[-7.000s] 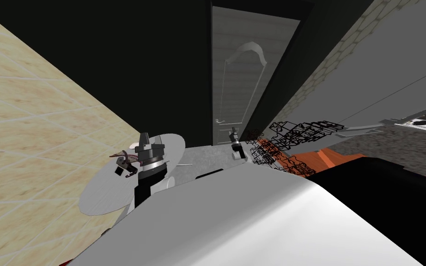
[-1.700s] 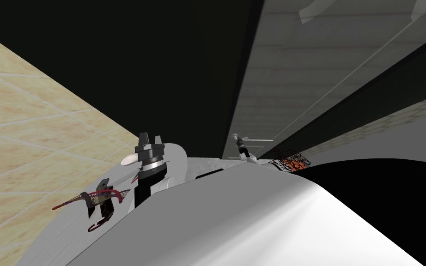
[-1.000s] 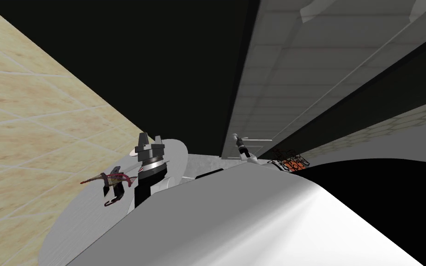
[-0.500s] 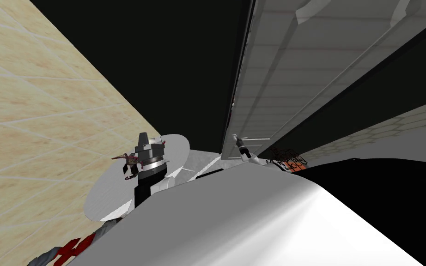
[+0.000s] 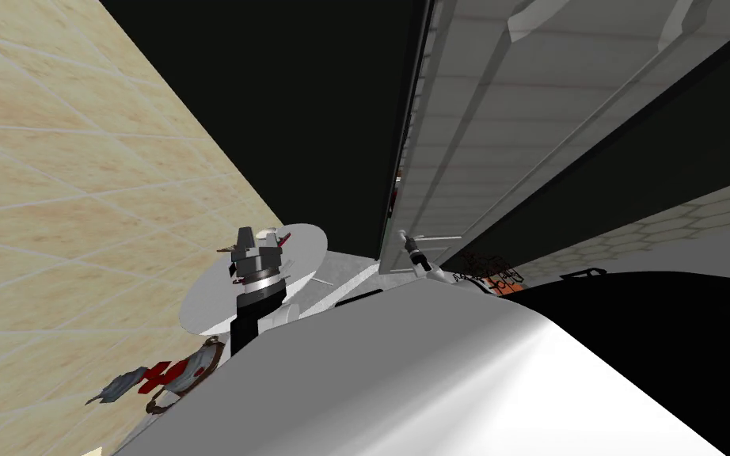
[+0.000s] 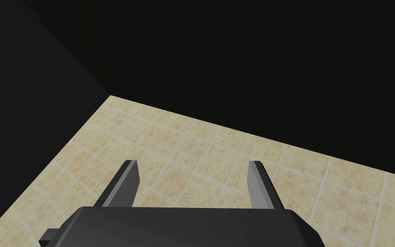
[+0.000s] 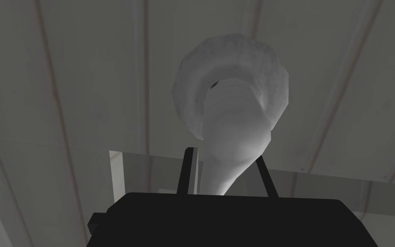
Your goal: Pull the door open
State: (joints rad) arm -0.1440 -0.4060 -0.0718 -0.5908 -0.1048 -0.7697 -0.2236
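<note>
Handle (image 7: 231, 120) (end hidden) within end effector (image 7: 224, 155)

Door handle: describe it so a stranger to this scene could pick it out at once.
Find the big pale grey panelled door ahead on the right. By its edge next to the black area sits the handle: a light grey lever on a round rose, the one fitting with the right arm's jaws shut on it.

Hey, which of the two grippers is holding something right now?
The right gripper: its fingers press the sides of the pale door handle. The left gripper stands open with nothing between its fingers, facing tan tiles.
</note>
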